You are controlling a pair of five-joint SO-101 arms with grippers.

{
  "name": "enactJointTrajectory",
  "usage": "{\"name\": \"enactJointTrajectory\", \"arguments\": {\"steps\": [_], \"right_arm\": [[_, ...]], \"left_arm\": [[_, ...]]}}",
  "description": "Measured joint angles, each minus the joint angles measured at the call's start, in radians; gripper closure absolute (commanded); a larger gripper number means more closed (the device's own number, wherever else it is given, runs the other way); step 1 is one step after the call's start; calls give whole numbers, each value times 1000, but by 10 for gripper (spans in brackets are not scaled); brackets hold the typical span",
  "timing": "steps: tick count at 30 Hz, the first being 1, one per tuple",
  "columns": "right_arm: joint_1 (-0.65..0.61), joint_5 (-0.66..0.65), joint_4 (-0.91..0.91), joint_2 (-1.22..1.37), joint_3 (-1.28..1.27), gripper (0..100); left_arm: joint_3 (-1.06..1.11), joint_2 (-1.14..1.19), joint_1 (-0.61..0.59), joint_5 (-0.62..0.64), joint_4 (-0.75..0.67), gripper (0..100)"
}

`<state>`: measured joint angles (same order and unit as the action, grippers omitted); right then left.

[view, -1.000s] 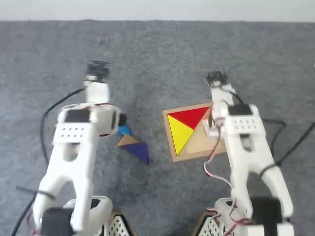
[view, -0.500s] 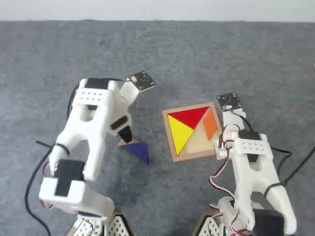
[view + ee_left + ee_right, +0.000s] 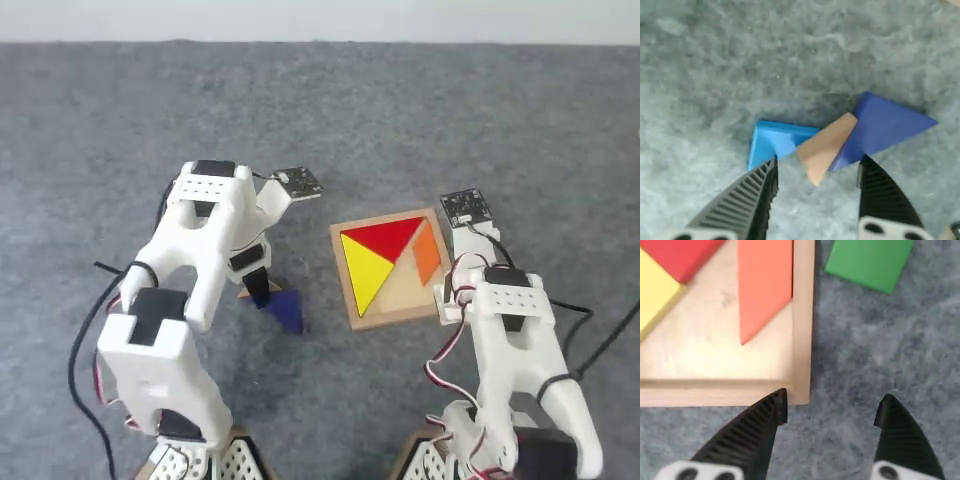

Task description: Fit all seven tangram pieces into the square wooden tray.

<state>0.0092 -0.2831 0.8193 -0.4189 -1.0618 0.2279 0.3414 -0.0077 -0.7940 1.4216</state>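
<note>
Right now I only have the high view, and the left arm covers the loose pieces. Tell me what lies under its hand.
Observer: A light blue piece lies against a tan piece, which touches the dark blue triangle.
Operator: Report the hand itself.
Observer: The left hand is open, lined up either side of the tan piece's end.
Operator: Now check around the tray.
Observer: A green piece lies outside the tray, just past the rim that runs beside the orange piece.
</note>
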Motion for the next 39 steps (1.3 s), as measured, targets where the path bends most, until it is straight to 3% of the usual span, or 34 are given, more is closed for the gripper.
{"name": "enactJointTrajectory", "arguments": {"steps": [8, 17, 21, 27, 39], "right_arm": [[0, 0, 0, 0, 0, 714], [0, 0, -20, 0, 0, 714], [0, 0, -21, 0, 0, 714], [0, 0, -21, 0, 0, 714], [0, 0, -25, -3, -8, 714]], "left_arm": [[-25, 64, 0, 3, -91, 853], [-25, 86, 80, 5, -54, 964], [-23, 74, 86, 11, -54, 952], [-35, 21, 83, 135, -58, 748], [-49, 5, 71, 166, -58, 758]]}}
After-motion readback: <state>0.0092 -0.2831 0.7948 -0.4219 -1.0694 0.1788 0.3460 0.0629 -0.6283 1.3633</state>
